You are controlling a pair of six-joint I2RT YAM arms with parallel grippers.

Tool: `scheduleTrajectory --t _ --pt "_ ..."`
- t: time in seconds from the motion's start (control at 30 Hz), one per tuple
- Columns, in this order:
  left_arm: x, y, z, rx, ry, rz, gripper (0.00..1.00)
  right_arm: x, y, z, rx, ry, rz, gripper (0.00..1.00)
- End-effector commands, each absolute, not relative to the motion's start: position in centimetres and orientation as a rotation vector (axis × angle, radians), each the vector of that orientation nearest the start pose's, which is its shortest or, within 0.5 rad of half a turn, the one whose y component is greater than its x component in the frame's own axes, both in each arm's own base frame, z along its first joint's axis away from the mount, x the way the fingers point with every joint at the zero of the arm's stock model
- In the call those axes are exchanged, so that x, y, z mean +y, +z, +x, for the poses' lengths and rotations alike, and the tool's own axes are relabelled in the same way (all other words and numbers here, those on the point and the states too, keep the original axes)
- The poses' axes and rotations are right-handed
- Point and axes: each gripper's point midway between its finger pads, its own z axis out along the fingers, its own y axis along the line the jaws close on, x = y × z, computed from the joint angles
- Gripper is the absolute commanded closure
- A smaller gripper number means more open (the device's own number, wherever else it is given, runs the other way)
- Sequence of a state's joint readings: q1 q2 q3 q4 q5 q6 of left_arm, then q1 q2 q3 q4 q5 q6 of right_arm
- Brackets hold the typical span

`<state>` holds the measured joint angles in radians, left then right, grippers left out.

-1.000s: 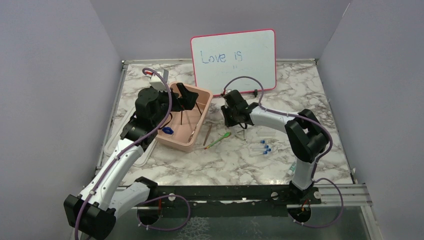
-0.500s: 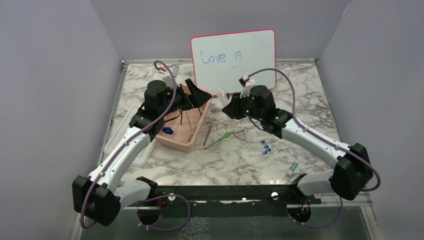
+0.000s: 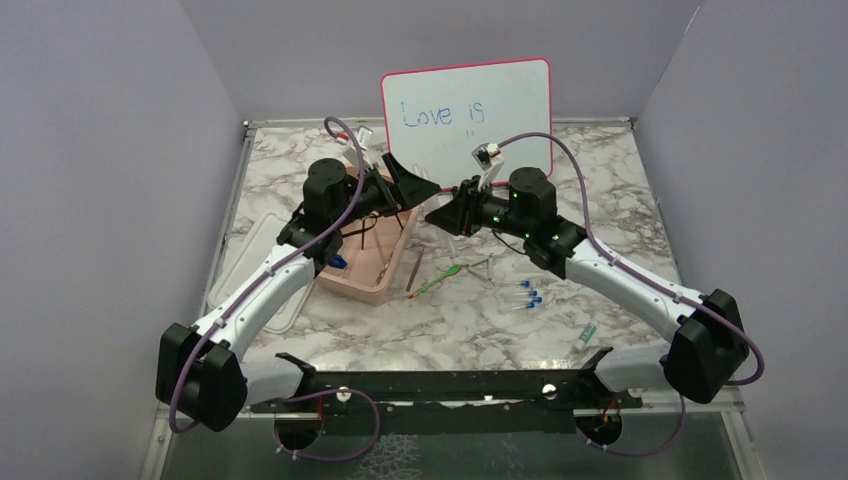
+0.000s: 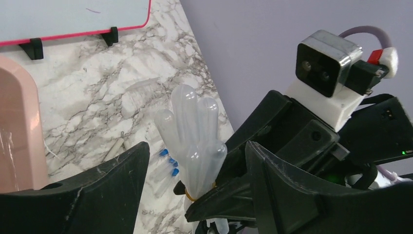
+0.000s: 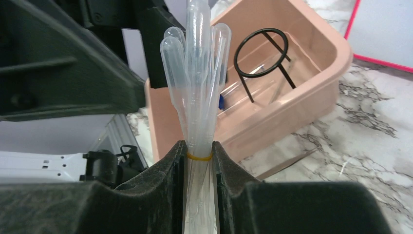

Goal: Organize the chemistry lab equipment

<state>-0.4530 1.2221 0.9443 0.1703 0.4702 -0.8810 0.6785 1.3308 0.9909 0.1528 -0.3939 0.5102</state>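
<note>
My right gripper (image 5: 199,148) is shut on a bundle of clear plastic pipettes (image 5: 197,73) bound with a yellow rubber band, and holds it raised off the table. My left gripper (image 4: 195,146) is open, its two fingers standing either side of the bundle's bulb ends (image 4: 192,131) without touching them. The two grippers meet in mid-air beside the pink tub (image 3: 365,285). A black wire ring tripod (image 5: 263,53) stands inside the tub. Thin tongs (image 3: 413,270), a green-handled tool (image 3: 440,280) and blue-capped tubes (image 3: 528,295) lie on the marble.
The pink-framed whiteboard (image 3: 465,115) stands at the back. A white lid (image 3: 235,270) lies left of the tub. A small blue item (image 3: 337,262) sits in the tub. A small greenish item (image 3: 587,332) lies near the right arm's base.
The right gripper rose from the table with the pipette bundle and swung left. The left gripper came out over the tub's edge to meet it, its jaws narrowing around the bulbs.
</note>
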Motion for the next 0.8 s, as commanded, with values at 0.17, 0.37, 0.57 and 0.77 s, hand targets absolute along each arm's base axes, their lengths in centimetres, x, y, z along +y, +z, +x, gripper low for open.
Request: scheduleTrajectory --t 0.17,0.37,0.57,0.77 --pt "-27.8 29.4 31.2 1.871 -1.352 -0.049 0.60 34.7 26.3 26.8 1.819 1.288 -0.534 0.74" --pt "-26.6 29.3 32.0 1.879 -1.206 -0.026 0.83 34.4 26.0 27.0 1.837 1.274 -0.507 0.57" --pt "-24.4 28.3 32.7 1.971 -0.931 0.087 0.85 33.3 26.6 27.6 1.856 1.190 -0.458 0.39" --pt "-20.1 26.9 33.1 2.101 -0.551 0.209 0.85 30.7 25.9 27.9 1.906 1.040 -0.376 0.38"
